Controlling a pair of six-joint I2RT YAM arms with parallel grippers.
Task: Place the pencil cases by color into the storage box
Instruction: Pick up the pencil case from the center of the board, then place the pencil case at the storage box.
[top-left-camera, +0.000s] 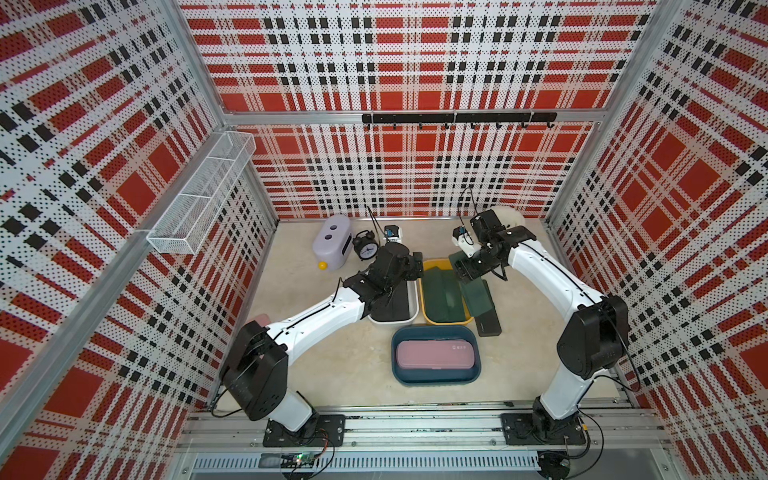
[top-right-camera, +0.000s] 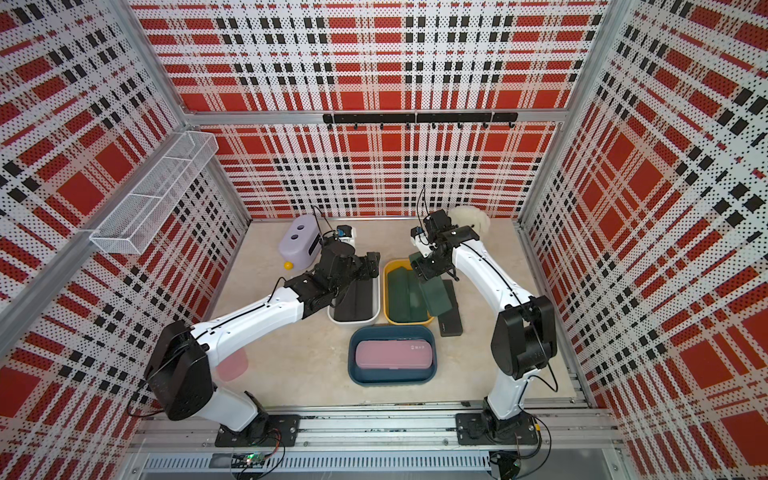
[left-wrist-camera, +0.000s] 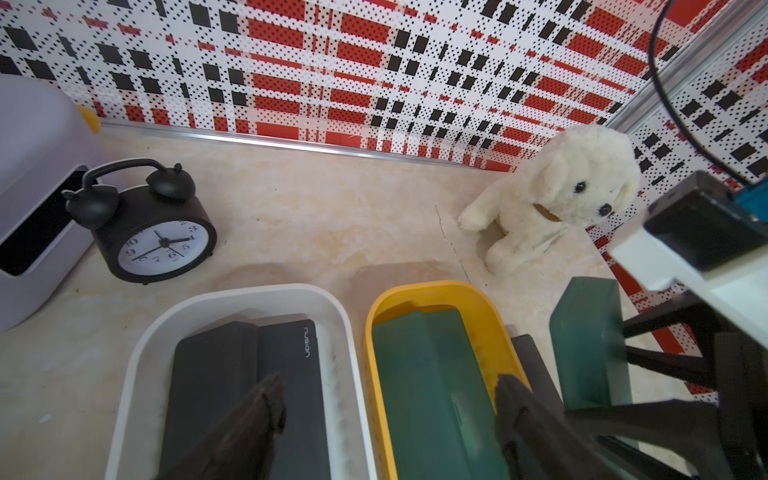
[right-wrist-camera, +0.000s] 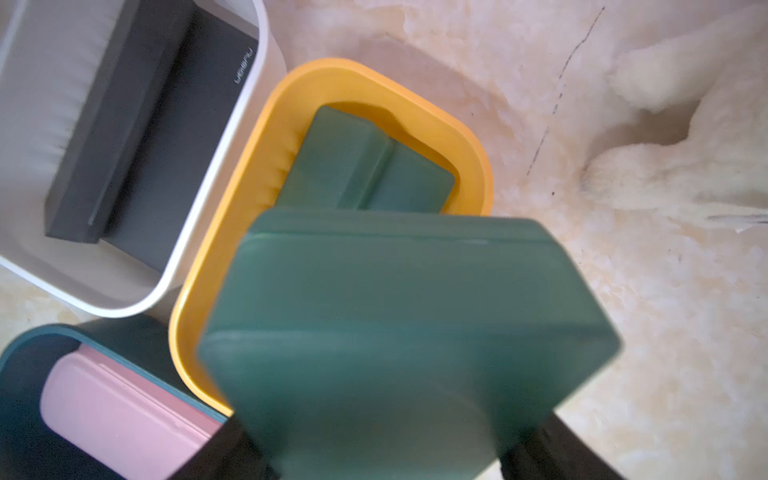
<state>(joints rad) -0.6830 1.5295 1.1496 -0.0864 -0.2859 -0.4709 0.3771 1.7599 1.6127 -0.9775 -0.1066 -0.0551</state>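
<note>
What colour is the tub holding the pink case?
Dark blue; the round-cornered plastic tub shows best in a top view, around the pale pink case.

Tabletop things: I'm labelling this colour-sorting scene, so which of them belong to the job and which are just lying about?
Job: held green case, green cases in yellow bin, black cases in white bin, pink case in blue bin, loose black case.
Lying about: lilac box, alarm clock, plush dog, yellow ball.

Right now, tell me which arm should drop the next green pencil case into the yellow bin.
Right. The right gripper is shut on a dark green pencil case close beside the yellow bin; the left gripper is open and empty.
</note>
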